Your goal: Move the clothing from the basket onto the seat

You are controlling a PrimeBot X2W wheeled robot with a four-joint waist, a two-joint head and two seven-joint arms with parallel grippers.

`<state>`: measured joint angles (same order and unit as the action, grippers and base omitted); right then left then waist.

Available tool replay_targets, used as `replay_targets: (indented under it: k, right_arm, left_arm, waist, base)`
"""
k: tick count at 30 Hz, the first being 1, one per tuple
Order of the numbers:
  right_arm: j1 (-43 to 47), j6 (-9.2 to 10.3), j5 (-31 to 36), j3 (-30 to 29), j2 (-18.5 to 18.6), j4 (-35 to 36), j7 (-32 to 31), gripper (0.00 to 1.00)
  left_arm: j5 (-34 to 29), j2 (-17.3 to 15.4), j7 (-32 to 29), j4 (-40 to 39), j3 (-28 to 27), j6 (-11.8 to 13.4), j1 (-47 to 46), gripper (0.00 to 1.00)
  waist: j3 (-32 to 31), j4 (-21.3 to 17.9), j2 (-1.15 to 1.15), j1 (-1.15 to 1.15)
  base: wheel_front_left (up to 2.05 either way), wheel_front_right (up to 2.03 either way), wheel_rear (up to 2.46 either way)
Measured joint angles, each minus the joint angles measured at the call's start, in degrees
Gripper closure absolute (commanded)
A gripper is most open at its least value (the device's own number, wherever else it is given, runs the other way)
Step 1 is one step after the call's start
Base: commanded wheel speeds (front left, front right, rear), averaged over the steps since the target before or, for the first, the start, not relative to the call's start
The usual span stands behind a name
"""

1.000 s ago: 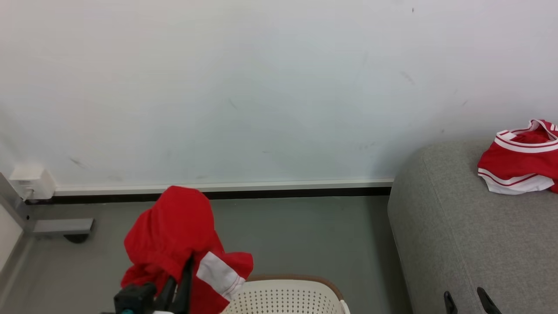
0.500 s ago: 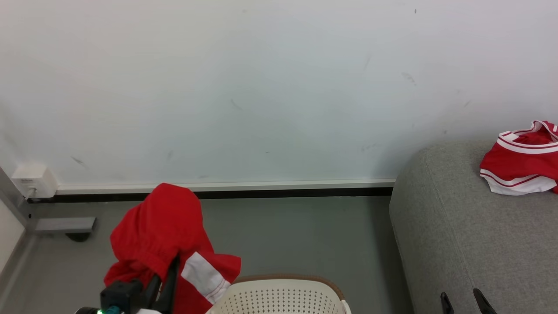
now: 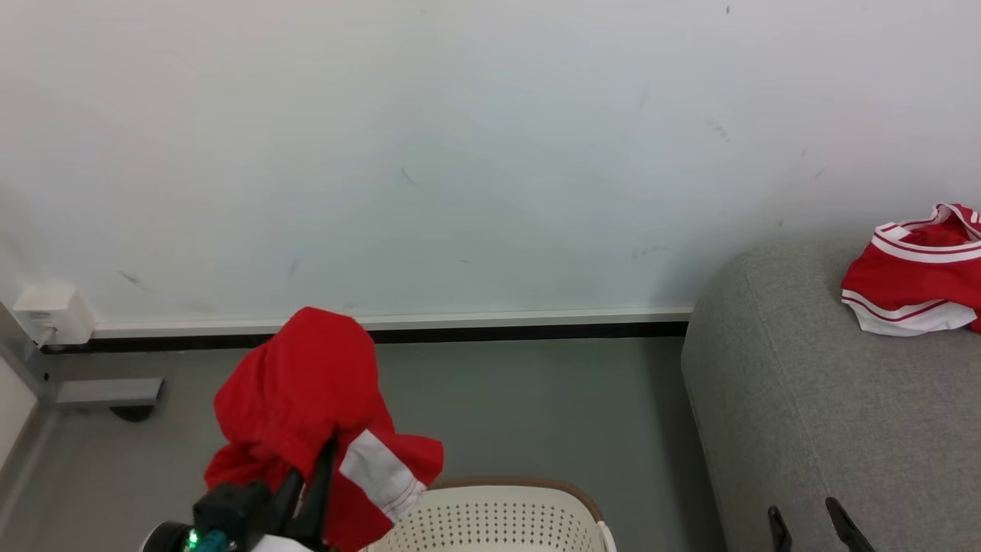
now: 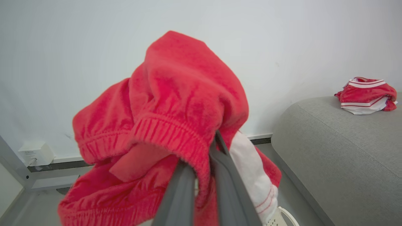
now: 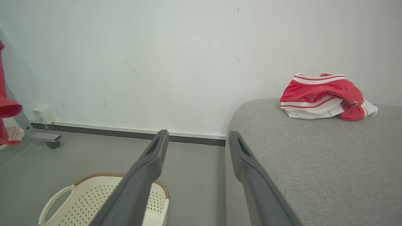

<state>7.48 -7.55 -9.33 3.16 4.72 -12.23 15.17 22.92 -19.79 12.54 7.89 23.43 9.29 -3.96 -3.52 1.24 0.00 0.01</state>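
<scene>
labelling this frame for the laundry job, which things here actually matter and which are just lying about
Part of the job:
red garment, pinched in the shut left gripper
red and white jersey, lying on the couch
basket
right gripper, open, holding nothing

Just lying about:
white wall box
grey wheeled frame foot

r gripper (image 5: pixel 198 133) splayed nr basket (image 5: pixel 84 201), jersey (image 5: pixel 320 94) on couch (image 5: pixel 314 163)
</scene>
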Motion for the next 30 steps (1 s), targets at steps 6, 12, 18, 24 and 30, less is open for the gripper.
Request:
replay_targets:
  k: [6,12,18,24,30]
  right_arm:
    - [-1.6,0.00,0.1,4.2,0.6,2.3,0.0,0.00]
    - [-4.4,-0.01,0.1,12.3,1.5,4.3,0.0,0.00]
    - [-8.4,-0.01,-0.9,19.7,2.5,4.9,0.0,0.00]
    - [-11.0,0.00,-2.1,23.7,3.2,3.9,-0.1,0.00]
    - [-12.1,-0.01,-3.3,25.0,3.6,2.2,-0.2,0.00]
  left_arm:
    - [-1.3,0.5,-1.0,-3.2,2.5,-0.7,-1.9,1.00]
    - [-2.5,2.8,-2.7,-5.2,7.2,-2.9,-4.5,1.00]
    - [-3.7,7.2,-3.4,-3.7,12.1,-5.2,-7.7,1.00]
    - [-4.0,11.8,-2.8,-0.6,16.1,-7.0,-10.5,1.00]
    - [-4.1,14.3,-1.9,1.1,19.0,-8.3,-12.0,1.00]
  waist:
    - [0.3,-0.3,0.00,0.00]
    - [0.4,-0.5,0.00,0.00]
    - [0.4,-0.7,0.00,0.00]
    - [0.5,-0.9,0.00,0.00]
    - [0.6,-1.3,0.00,0.00]
  base:
    - [0.00,0.00,0.00]
    - [0.00,0.00,0.00]
    - [0.00,0.00,0.00]
    - [0.00,0.00,0.00]
    - [0.00,0.00,0.00]
